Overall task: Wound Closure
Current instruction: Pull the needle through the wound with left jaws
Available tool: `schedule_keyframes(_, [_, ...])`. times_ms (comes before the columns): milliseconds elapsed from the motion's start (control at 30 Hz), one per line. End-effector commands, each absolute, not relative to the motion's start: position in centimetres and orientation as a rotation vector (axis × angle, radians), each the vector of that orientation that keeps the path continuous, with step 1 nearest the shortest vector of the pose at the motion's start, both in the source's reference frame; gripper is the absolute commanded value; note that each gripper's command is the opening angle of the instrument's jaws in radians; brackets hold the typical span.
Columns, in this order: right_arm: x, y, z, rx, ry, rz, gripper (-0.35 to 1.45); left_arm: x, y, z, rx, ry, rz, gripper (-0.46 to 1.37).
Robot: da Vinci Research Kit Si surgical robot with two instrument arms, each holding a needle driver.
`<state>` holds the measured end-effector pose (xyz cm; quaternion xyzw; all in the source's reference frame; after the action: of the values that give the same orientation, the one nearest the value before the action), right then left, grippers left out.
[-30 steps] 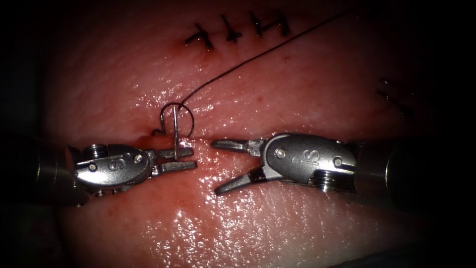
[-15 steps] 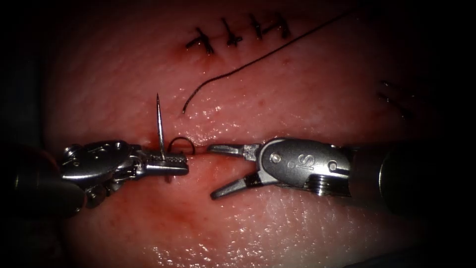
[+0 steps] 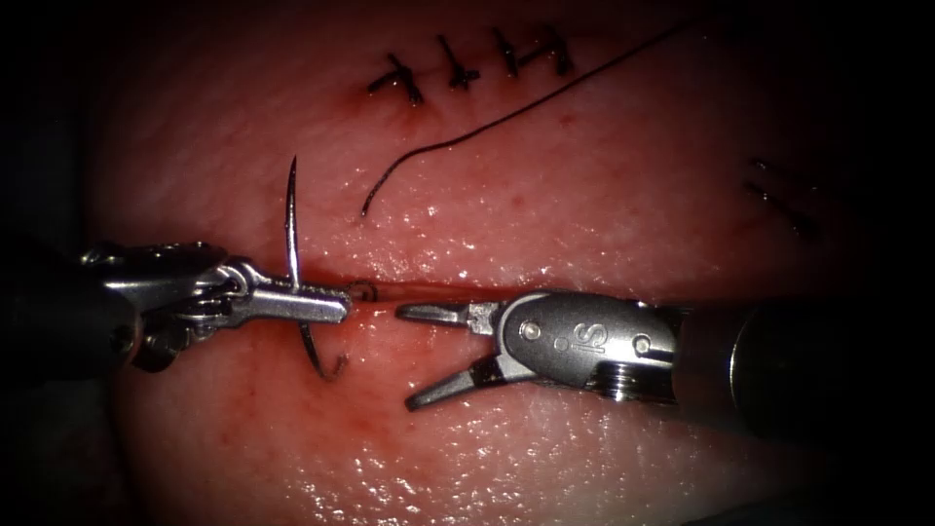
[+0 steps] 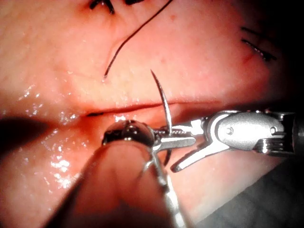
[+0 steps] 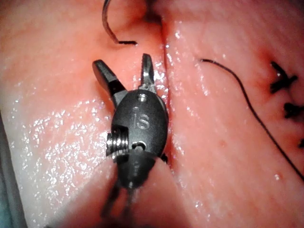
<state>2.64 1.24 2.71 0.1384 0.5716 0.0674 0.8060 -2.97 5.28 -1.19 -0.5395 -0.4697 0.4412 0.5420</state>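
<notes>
1. Needle [image 3: 292,229] sits clamped in the left tool [image 3: 326,307], gripped about mid-curve, its long axis running nearly straight up and down across the cut [image 3: 438,287].
2. Sharp tip [image 3: 293,162] points up and away over the far lip; the tail end [image 3: 336,370] hooks below the jaws, over the near lip. It looks clear of the tissue [image 3: 584,175] along its whole length; the left wrist view shows it [image 4: 164,102] standing free above the wound line.
3. Left tool's jaws are pressed together on the steel, lying level along the cut at its left end.
4. Right tool [image 3: 419,356] waits just to the right, jaws spread wide and holding nothing, one jaw along the cut, the other angled down over the near lip. The right wrist view confirms the spread [image 5: 124,71].
5. So the needle lies directly left of the right tool's gaping jaws, its curve crosswise to them; the left arm is the nearer.
6. Thread [image 3: 458,141] trails loose across the far side, its free end lying near the cut, running off up to the right past the finished stitches [image 3: 467,68].
</notes>
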Motion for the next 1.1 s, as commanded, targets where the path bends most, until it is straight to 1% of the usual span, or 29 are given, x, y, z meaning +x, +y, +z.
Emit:
schedule_keyframes(33, [2.64, 1.2, 2.7, 0.298, 1.224, 0.142, 1.01, -2.94, 5.3, -1.2, -1.304, -1.141, 1.023, -0.35])
schedule_keyframes(267, [2.65, 1.2, 2.8, 0.295, 1.225, 0.132, 1.01, -2.78, 5.5, -1.5, -1.358, -1.174, 0.989, -0.35])
schedule_keyframes(500, [2.74, 1.2, 3.0, 0.295, 1.214, 0.157, 1.00, -2.69, 5.6, -1.9, -1.618, -1.051, 1.034, -0.35])
schedule_keyframes(633, [2.79, 1.1, 3.1, 0.296, 1.202, 0.178, 1.01, -2.64, 5.6, -2.1, -1.780, -0.866, 1.186, -0.35])
schedule_keyframes(800, [2.82, 1.0, 3.3, 0.313, 1.118, 0.148, 1.00, -2.59, 5.7, -2.4, -1.931, -0.608, 1.361, -0.35])
schedule_keyframes(867, [2.82, 1.0, 3.3, 0.316, 1.102, 0.145, 1.00, -2.57, 5.7, -2.5, -1.968, -0.522, 1.415, -0.35])
schedule_keyframes(1067, [2.81, 1.0, 3.4, 0.321, 1.095, 0.152, 0.99, -2.55, 5.6, -2.8, -2.041, -0.197, 1.604, -0.35])
schedule_keyframes(1100, [2.81, 1.0, 3.4, 0.321, 1.094, 0.152, 0.99, -2.55, 5.6, -2.8, -2.045, -0.108, 1.654, -0.35])
